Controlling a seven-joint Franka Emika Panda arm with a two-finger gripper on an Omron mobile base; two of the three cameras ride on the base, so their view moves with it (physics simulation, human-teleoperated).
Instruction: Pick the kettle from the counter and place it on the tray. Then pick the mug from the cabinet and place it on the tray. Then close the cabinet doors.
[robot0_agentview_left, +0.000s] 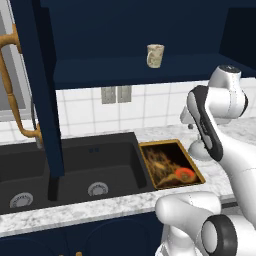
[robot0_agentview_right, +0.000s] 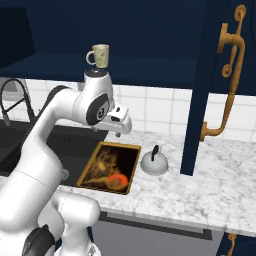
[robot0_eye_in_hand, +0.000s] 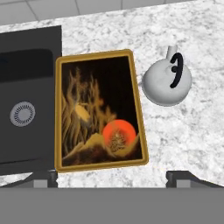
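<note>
**One kettle upright on marble, right of tray**

Left base view: mug (robot0_agentview_left: 155, 55) upright on cabinet (robot0_agentview_left: 135, 70) shelf.

Right base view: kettle (robot0_agentview_right: 154, 161) on counter (robot0_agentview_right: 210, 185), just beside tray (robot0_agentview_right: 131, 167).

Hand view: spout pointing up-frame, handle arching along that line; gripper (robot0_eye_in_hand: 112, 177) spread open, grasping nothing.

The arm (robot0_agentview_right: 55, 125) is glossy white with rounded, bulbous links, dark grey rings and bands at its joints, and a small boxy white wrist behind the claw (robot0_eye_in_hand: 113, 176), whose tips are dark.
</note>
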